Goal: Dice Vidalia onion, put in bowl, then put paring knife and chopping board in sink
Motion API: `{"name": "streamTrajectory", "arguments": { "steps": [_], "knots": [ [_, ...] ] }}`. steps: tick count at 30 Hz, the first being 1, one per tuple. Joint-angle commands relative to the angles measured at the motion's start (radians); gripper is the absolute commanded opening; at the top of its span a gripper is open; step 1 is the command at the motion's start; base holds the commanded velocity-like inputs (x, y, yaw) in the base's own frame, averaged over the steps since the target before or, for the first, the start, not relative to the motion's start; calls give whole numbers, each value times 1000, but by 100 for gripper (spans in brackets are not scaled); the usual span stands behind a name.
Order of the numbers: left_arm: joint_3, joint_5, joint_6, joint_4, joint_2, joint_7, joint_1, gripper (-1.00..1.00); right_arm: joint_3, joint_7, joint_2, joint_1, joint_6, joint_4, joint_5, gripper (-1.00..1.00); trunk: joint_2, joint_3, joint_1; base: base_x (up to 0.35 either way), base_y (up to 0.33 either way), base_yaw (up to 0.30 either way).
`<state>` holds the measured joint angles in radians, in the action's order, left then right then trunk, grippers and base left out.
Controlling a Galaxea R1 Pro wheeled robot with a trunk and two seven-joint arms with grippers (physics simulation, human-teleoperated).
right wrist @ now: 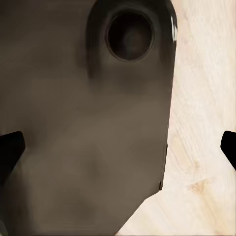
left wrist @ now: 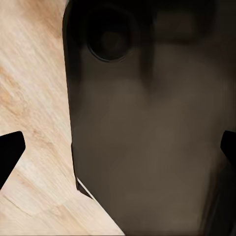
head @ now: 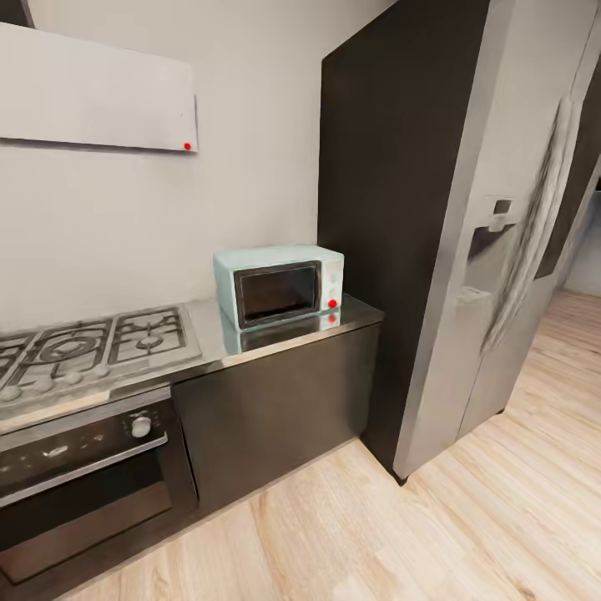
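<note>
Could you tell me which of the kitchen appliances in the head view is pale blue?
The microwave, standing on the worktop beside the tall fridge. The gas hob is steel grey and the oven below it is dark.

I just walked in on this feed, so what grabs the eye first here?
A pale-blue microwave sits on a shiny steel worktop, against a tall grey fridge. To its left lies a gas hob with an oven below, above a light wooden floor.
</note>
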<state>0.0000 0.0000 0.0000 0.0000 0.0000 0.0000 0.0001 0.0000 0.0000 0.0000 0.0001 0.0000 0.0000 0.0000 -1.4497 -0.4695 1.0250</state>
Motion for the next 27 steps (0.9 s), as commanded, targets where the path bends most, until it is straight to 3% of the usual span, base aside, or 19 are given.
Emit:
{"name": "streamTrajectory", "arguments": {
  "steps": [1, 9, 27],
  "knots": [
    [2, 6, -4, -6, -6, 3, -2, 100, 0, 1, -6, 6, 6, 1, -6, 100, 0, 0, 0, 0, 0, 0],
    [2, 7, -5, -23, -5, 3, -2, 100, 0, 0, -47, 27, 2, -3, -11, 100, 0, 0, 0, 0, 0, 40],
    [2, 7, -5, -25, -5, 3, -2, 100, -1, 0, -48, 28, 2, -3, -11, 100, 0, 0, 0, 0, 0, 275]
  ]
}}
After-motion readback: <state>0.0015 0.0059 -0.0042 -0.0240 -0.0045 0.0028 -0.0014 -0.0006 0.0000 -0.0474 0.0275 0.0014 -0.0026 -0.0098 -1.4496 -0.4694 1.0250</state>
